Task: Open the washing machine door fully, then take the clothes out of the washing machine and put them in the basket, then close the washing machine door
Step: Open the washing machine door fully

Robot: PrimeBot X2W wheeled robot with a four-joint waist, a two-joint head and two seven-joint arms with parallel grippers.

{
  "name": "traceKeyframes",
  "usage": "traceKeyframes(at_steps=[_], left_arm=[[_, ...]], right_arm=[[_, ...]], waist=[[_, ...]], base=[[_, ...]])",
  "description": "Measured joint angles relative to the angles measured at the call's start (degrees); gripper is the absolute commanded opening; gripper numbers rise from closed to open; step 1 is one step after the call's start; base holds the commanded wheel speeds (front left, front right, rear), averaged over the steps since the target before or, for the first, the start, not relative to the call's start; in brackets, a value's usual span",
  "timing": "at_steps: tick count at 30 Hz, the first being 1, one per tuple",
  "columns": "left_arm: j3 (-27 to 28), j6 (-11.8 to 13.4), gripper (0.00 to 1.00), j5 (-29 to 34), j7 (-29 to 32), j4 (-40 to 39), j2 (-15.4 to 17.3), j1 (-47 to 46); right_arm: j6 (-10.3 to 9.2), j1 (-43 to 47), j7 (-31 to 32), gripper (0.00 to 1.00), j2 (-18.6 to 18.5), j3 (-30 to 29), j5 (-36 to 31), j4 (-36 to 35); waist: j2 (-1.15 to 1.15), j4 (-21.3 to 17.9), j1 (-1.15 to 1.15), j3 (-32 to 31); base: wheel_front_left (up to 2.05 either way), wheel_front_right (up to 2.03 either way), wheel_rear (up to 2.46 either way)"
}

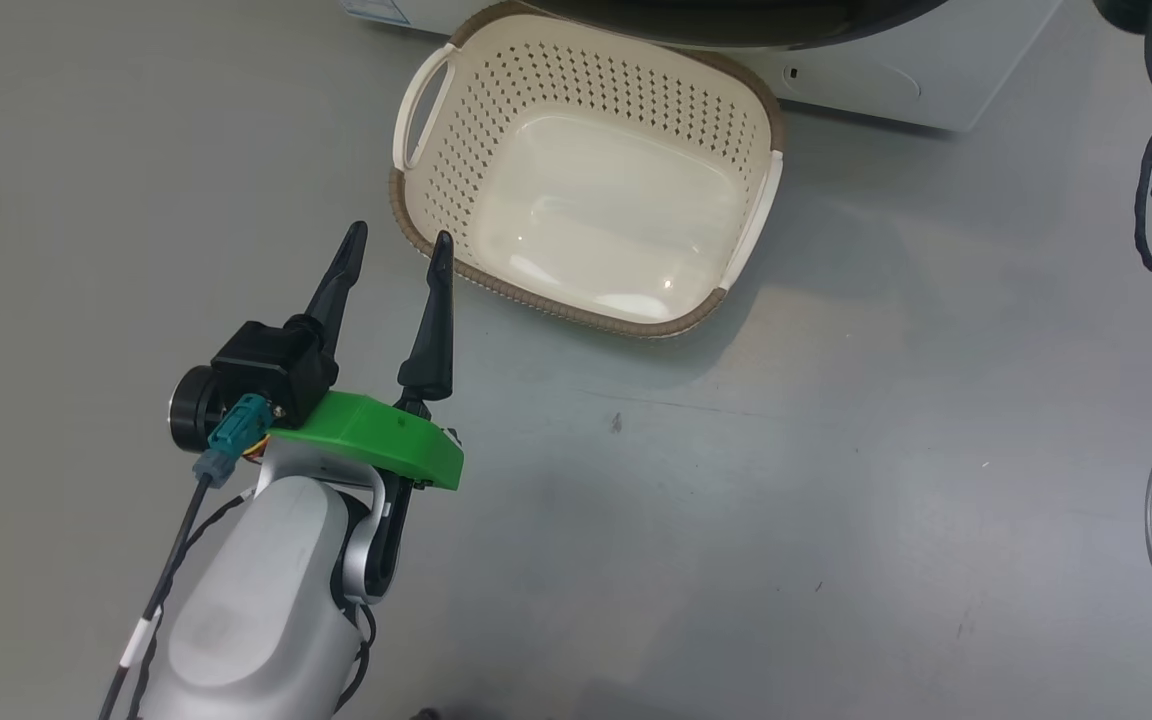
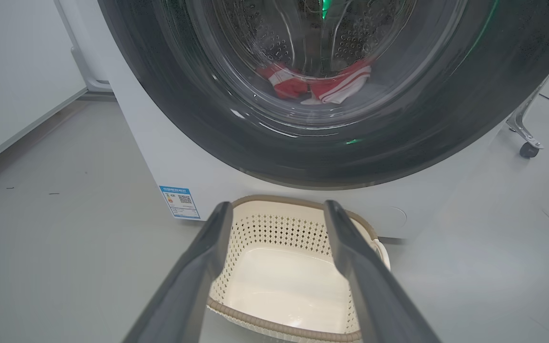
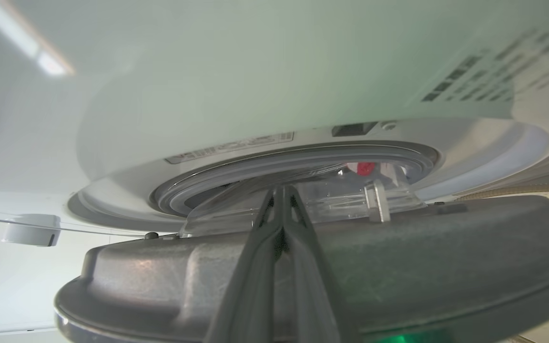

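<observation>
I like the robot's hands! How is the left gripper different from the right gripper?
The left gripper is open, fingers spread; the right gripper is shut, fingers pressed together. The left points at the basket; the right is at the washing machine door. Both have two dark fingers.

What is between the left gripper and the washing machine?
The empty basket; the left wrist view shows it beyond the left gripper, before the washing machine.
</observation>
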Motion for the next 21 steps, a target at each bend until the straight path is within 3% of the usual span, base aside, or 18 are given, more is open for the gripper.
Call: traceKeyframes(at_steps=[12, 21], left_arm=[[-0.1, 0.2, 1.0, 0.1, 0.0, 0.7, 0.0, 0.1], [-0.2, 0.2, 1.0, 0.6, 0.0, 1.7, 0.0, 1.0]], right_arm=[[1.75, 3.8, 4.0, 0.0, 0.8, 0.4, 2.8, 3.4], [1.79, 6.8, 6.5, 0.0, 1.2, 0.8, 4.6, 5.4]], waist=[[0.0, -1.5, 0.0, -3.3], [0.0, -2.2, 0.0, -6.0]], base=[[0.0, 0.0, 0.0], [0.0, 0.0, 0.0]])
